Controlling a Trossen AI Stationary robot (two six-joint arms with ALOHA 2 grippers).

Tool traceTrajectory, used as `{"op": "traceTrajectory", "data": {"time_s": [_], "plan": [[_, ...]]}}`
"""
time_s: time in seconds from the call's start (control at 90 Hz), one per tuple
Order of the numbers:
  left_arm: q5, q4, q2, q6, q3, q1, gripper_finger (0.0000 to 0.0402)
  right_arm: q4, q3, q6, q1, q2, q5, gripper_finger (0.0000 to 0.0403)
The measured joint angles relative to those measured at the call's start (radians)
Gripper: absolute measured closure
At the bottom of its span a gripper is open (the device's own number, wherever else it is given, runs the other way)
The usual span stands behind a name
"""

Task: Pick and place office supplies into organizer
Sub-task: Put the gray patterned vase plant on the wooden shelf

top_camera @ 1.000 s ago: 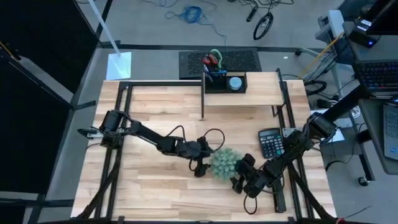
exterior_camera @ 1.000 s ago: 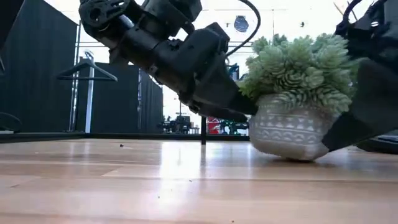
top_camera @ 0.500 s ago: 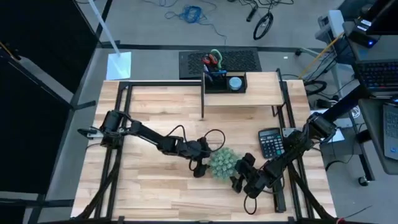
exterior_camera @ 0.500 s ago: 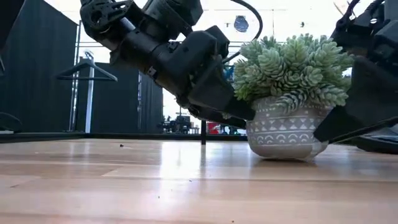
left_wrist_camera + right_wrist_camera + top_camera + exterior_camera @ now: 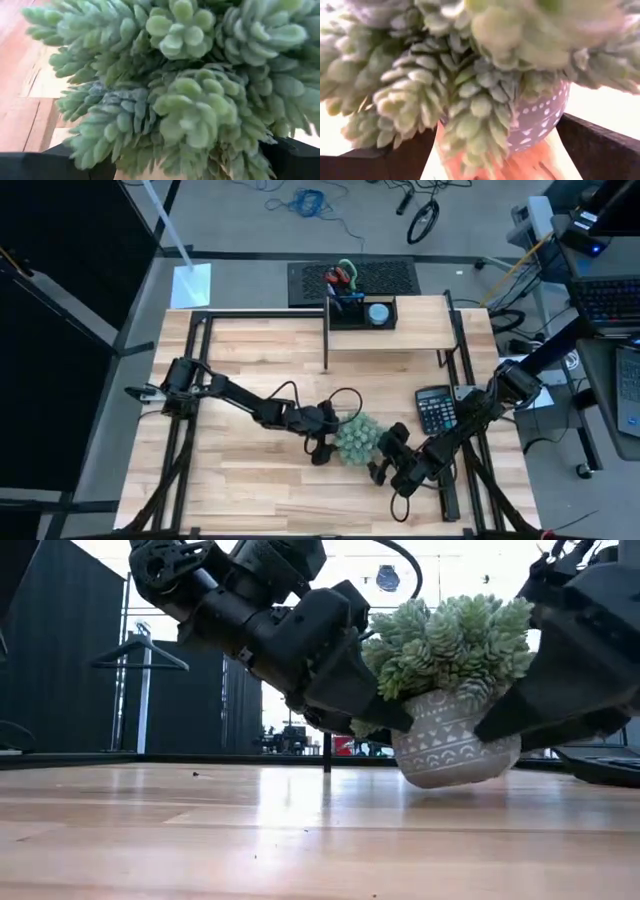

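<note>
1. pale wooden tabletop filled the high view, with black curtains to one side and a cabled floor beyond.
2. the organizer sat at the far edge on a wooden shelf riser. it already held the scissors, a pen and the blue-grey disc.
3. well apart from it, near mid-table, a potted succulent was pinched between both arms. the left tool pressed one side and the right tool the other. in the low view the pot hung tilted, just clear of the wood.
4. judging by that tilt, the pot could slip or roll out, since neither tool wrapped it. it might then tip toward the calculator just beside the right arm.
5. foliage filled both wrist views. only dark edges of the fingers showed, so i could not tell how wide either tool stood. the organizer's compartments were too small to separate.
</note>
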Motion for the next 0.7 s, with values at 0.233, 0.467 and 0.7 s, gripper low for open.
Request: {"op": "traceTrajectory", "data": {"time_s": [0.233, 0.467, 0.7], "plan": [[0.000, -0.001, 0.000, 0.000, 0.000, 0.000, 0.0093, -0.003, 0.000, -0.011, 0.000, 0.000, -0.032, 0.0017], [0.000, -0.001, 0.000, 0.000, 0.000, 0.000, 0.0093, -0.005, 0.000, -0.014, 0.000, 0.001, -0.100, 0.0018], [-0.001, -0.001, 0.000, 0.000, 0.000, 0.001, 0.0093, -0.005, 0.000, -0.015, 0.000, 0.001, -0.115, 0.0018]]}}
